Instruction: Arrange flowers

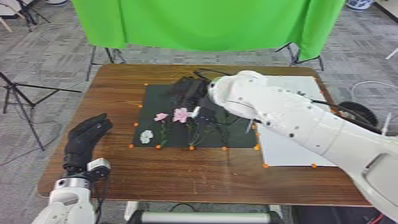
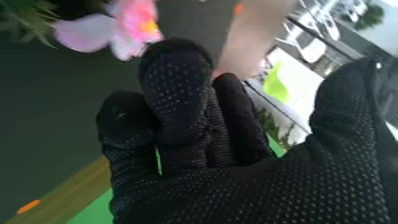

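Your right arm slants over the table (image 1: 204,182); your right hand (image 1: 187,91), thumb spread wide, is over the dark mat (image 1: 176,142) near the pink flowers (image 1: 181,115). Your left hand (image 1: 86,136) has curled fingers.

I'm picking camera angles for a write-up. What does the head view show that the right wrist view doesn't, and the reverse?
Head view: the left hand at the table's left side, and the white flower at the mat's near left corner.
Right wrist view: dotted glove fabric on the right hand.
Both: the right hand, the mat, a pink flower and orange markers.
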